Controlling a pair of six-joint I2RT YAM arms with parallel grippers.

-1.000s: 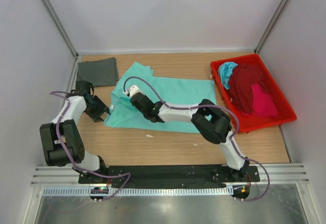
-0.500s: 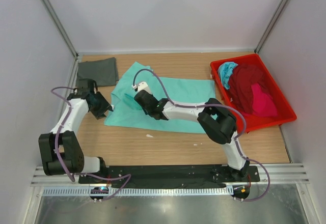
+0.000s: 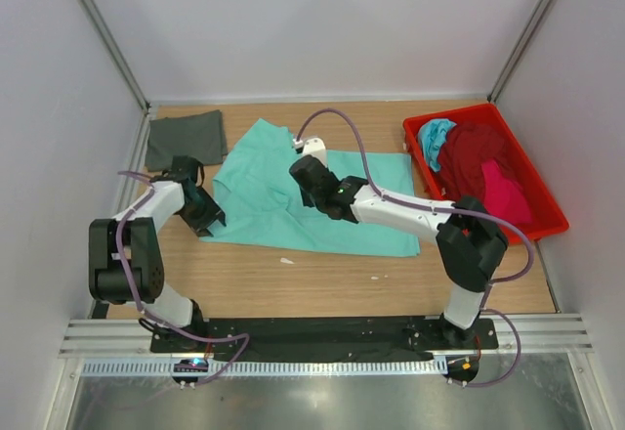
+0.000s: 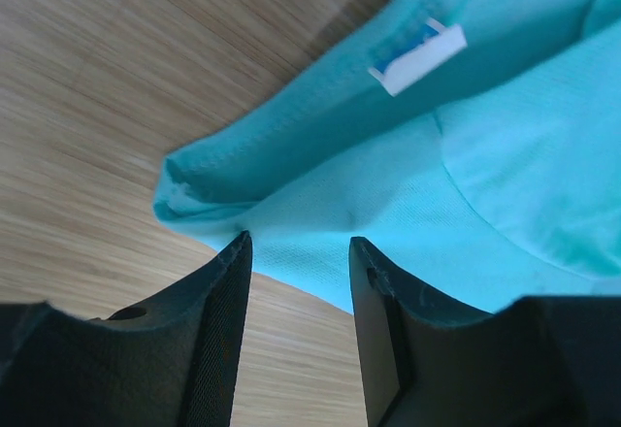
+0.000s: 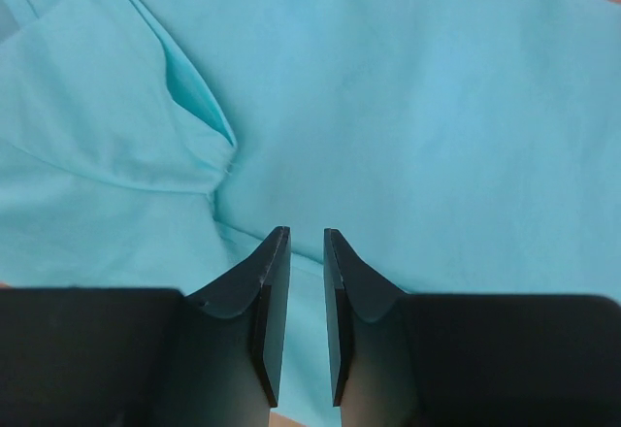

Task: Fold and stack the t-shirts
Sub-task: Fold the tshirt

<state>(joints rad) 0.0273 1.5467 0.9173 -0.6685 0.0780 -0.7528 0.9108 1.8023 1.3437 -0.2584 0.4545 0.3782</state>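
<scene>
Apparently ungripped, mint green t-shirt [image 3: 256,188] beneath narrowly parted right end effector [image 5: 305,239] and wider left end effector [image 4: 298,248].

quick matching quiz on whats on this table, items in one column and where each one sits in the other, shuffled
Things:
1. mint green t-shirt
2. dark grey t-shirt
3. maroon t-shirt
4. red tray

Places:
a. folded, at the far left corner of the table
b. standing on the right side of the table
c. bundled inside the tray
d. spread out in the middle of the table

Pairs: 1-d, 2-a, 3-c, 4-b
</scene>
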